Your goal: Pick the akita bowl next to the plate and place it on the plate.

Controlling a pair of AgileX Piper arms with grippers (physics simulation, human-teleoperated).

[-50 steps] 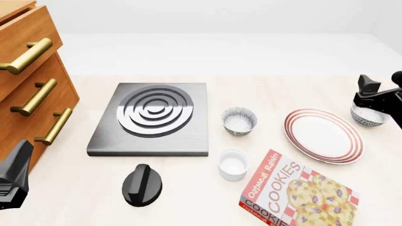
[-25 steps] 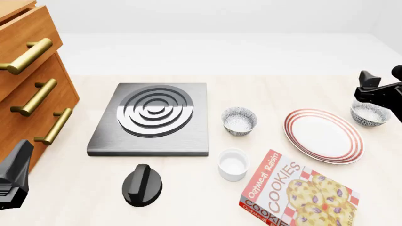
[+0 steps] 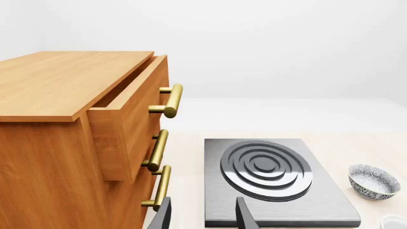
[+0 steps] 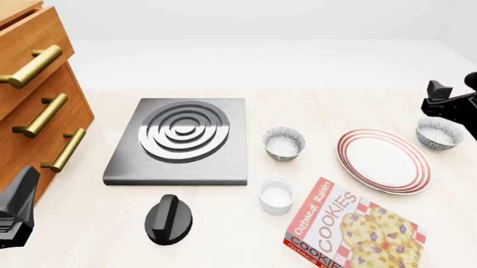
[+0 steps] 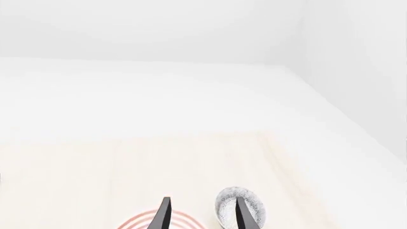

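Note:
The akita bowl (image 4: pixel 438 133), speckled grey outside and white inside, stands on the table just right of the red-ringed plate (image 4: pixel 384 161). My right gripper (image 4: pixel 446 105) hangs open just above the bowl's far side, holding nothing. In the right wrist view the bowl (image 5: pixel 224 208) shows partly behind one of the fingers (image 5: pixel 243 215) of the right gripper (image 5: pixel 202 217), with a bit of the plate's rim (image 5: pixel 141 222) beside the other. My left gripper (image 4: pixel 17 207) sits at the near left by the cabinet; its left wrist view shows the left gripper (image 3: pixel 202 217) open and empty.
A second speckled bowl (image 4: pixel 284 143) stands left of the plate, with a white ramekin (image 4: pixel 276 194) and a cookies box (image 4: pixel 354 229) nearer me. A steel stove plate (image 4: pixel 181 139), a black knob (image 4: pixel 168 219) and a wooden drawer cabinet (image 4: pixel 37 106) fill the left.
The right gripper has lifted up and away from the akita bowl. The bowl stays on the table beside the plate. The left arm has not moved.

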